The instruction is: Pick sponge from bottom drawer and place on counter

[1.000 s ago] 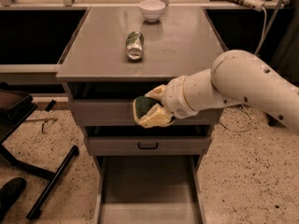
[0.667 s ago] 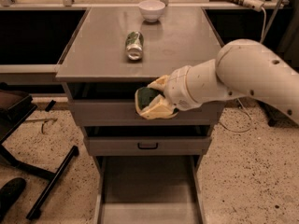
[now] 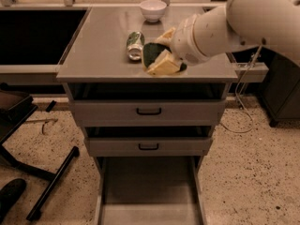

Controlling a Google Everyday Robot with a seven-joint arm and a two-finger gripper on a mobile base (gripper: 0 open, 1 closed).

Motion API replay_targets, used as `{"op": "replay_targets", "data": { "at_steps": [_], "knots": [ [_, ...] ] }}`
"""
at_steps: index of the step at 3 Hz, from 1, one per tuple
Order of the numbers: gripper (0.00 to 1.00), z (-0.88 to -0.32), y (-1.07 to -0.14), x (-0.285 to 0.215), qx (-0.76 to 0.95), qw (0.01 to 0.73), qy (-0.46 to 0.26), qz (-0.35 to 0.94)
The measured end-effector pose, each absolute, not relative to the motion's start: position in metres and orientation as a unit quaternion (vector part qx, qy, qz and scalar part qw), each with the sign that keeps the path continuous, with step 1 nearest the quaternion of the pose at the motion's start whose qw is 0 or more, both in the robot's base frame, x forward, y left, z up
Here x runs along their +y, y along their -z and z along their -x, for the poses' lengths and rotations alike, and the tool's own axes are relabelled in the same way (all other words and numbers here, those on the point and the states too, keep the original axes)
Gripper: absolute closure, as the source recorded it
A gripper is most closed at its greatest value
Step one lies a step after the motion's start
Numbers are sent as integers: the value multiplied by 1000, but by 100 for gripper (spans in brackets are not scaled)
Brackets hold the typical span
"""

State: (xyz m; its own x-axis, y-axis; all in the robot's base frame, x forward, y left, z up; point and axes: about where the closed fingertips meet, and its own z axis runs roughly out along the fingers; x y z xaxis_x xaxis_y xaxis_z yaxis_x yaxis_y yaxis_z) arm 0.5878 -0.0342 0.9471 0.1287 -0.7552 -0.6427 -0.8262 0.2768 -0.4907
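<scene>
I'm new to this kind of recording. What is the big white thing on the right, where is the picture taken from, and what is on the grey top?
The white thing is a robot arm on a mobile base. It ends in a two-finger gripper with pale yellow pads. There is one camera, looking down at the cabinet from the front; where it is mounted is not on record. The gripper is closed on a dark green sponge and holds it over the front of the counter. I cannot tell whether the sponge touches the surface. Just left of the sponge a can lies on its side, and a white bowl stands at the back. Below, the bottom drawer is pulled out, with nothing visible in it.
</scene>
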Motion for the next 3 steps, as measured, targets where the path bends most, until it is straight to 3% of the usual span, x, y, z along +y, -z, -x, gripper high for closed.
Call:
{"op": "replay_targets", "data": {
  "at_steps": [3],
  "knots": [
    [100,-720,-997,-37,674,459,5,579]
  ]
}}
